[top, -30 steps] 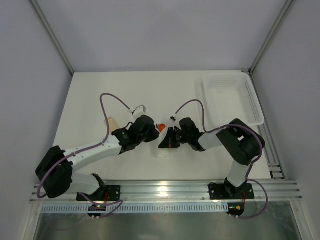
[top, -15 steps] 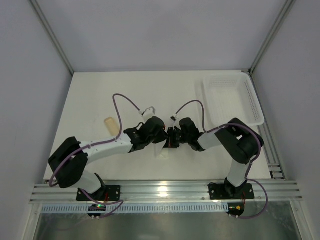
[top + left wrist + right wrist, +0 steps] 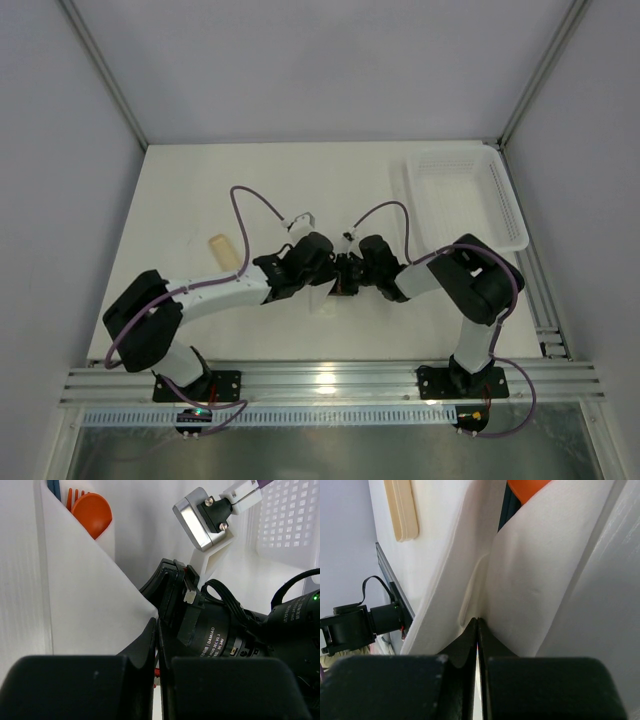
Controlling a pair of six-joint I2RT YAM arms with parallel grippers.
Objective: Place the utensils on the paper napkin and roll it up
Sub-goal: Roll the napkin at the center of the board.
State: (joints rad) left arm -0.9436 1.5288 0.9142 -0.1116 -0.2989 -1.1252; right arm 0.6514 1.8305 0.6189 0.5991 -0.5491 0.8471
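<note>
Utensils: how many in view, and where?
3: orange spoon, orange fork tines and a blue piece tucked in the folded napkin; the tan case loose on the table is not one. Others may be hidden inside.

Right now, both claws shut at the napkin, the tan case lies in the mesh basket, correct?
No: the tan case lies on the table left of the left claw, not in the mesh basket; the top view shows it. That claw and the right claw are shut at the napkin.
</note>
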